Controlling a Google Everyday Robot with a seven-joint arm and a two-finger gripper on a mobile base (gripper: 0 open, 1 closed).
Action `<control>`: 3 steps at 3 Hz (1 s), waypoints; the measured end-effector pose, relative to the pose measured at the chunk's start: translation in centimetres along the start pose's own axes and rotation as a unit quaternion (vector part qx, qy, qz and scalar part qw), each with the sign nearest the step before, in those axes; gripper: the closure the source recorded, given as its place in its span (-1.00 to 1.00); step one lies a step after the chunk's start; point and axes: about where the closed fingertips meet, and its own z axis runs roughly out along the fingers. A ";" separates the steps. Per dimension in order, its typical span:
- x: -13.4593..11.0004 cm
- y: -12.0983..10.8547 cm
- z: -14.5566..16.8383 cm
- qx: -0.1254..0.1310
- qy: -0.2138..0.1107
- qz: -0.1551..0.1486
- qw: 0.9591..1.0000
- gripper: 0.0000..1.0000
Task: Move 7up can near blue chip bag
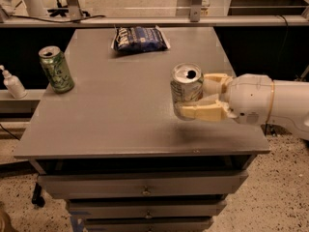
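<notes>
The blue chip bag (140, 37) lies at the middle of the counter's back edge. Toward the right edge, well apart, the gripper (189, 100) clamps the upright 7up can (186, 82) between its fingers; the bag lies rearward and slightly left of it.

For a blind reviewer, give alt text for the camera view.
The gripper holds the 7up can at the right of the grey table, jaws shut around it. The blue chip bag lies at the far edge; a green can stands far left.
</notes>
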 end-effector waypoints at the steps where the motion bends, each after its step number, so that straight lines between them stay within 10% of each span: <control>1: 0.6 -1.0 0.2 0.007 0.004 -0.002 1.000 1.00; 3: 4.2 -8.6 0.2 0.045 0.014 -0.016 0.999 1.00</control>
